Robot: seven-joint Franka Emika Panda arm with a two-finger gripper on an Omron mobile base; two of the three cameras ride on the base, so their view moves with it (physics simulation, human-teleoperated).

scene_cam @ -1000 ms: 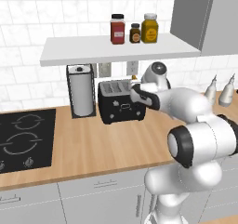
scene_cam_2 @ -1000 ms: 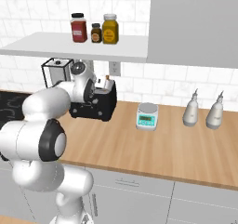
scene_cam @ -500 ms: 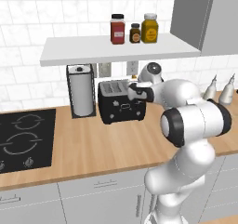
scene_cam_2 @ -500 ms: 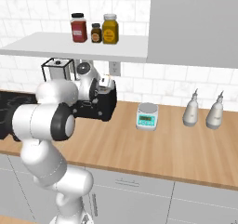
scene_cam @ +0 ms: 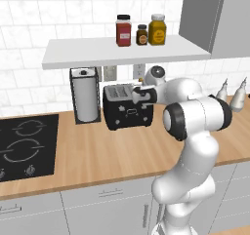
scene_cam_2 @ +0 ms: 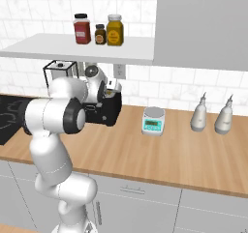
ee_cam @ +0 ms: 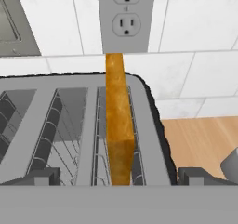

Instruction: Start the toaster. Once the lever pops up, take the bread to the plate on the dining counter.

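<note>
Gripper (ee_cam: pixel 119 177) wide open, holding nothing, poised over right end of toaster (scene_cam: pixel 128 108) at far wall. Bread (ee_cam: pixel 118 121) upright on edge in rightmost slot, between the spread fingertips (ee_cam: pixel 42 176).

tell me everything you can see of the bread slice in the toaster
The bread is one thin slice seen edge-on, its golden-brown crust facing the hand camera. It stands upright in the rightmost slot of the toaster, held between the wire guides, with its top rising clear above the grey slotted top toward the wall outlet behind. Its broad faces are hidden. Nothing grips it: the gripper hangs open, its fingers apart on either side of the slice.
</note>
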